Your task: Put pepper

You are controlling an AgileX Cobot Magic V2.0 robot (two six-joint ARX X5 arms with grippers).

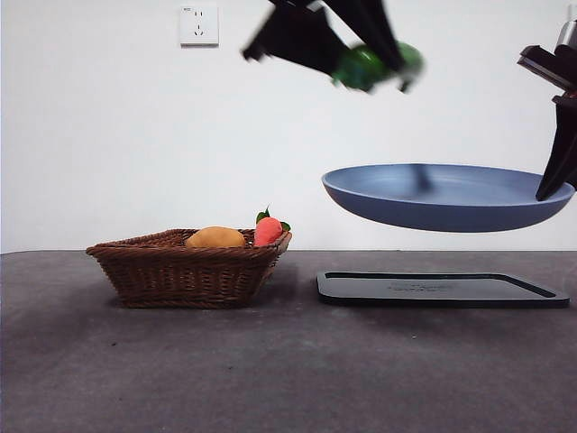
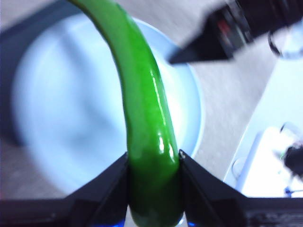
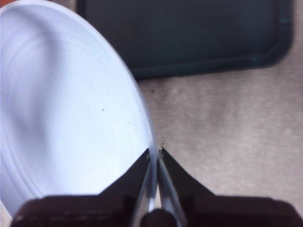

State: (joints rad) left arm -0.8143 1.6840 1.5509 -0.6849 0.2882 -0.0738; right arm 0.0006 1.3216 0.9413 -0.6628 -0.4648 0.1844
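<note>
One pepper (image 1: 365,65), one blue plate (image 1: 446,197), one basket (image 1: 185,266) holding two fruits, one dark tray (image 1: 442,289).

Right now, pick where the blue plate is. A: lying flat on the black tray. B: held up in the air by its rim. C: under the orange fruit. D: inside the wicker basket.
B: the right gripper pinches the blue plate by its rim, holding it clear above the black tray.
</note>
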